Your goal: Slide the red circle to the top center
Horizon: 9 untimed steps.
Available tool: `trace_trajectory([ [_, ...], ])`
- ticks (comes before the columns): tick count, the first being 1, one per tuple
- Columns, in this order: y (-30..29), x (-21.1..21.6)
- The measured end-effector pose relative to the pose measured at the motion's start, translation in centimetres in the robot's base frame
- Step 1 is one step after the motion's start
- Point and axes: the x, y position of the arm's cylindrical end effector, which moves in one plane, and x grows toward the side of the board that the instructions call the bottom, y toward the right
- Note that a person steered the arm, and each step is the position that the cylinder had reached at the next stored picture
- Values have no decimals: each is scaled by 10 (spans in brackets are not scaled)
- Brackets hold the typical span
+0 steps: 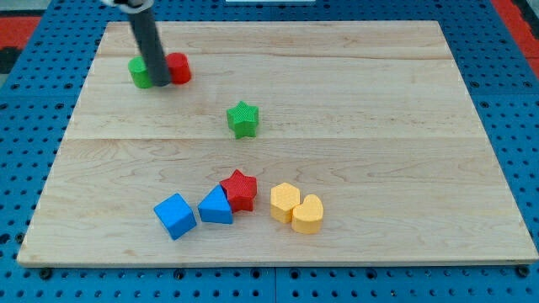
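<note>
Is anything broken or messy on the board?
Nothing looks broken or spilled. My tip sits between the green circle and the red circle at the view's top left. The other blocks lie flat on the board.

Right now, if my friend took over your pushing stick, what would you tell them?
My tip is down on the board near the view's top left, in between the green circle on its left and the red circle on its right, close against both.
The red circle is not at the top center yet; it sits well to the left of it.
Left to do: push the red circle toward the view's right along the top edge of the wooden board.
The green star lies lower, near the middle, probably out of the way.
</note>
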Motion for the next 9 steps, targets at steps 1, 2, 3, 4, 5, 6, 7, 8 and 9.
trace_trajectory([
  [1, 42, -21],
  [2, -18, -17],
  [3, -17, -56],
  [4, 86, -88],
  [5, 56, -64],
  [6, 47, -28],
  [7, 92, -32],
  [8, 125, -80],
  [9, 117, -50],
])
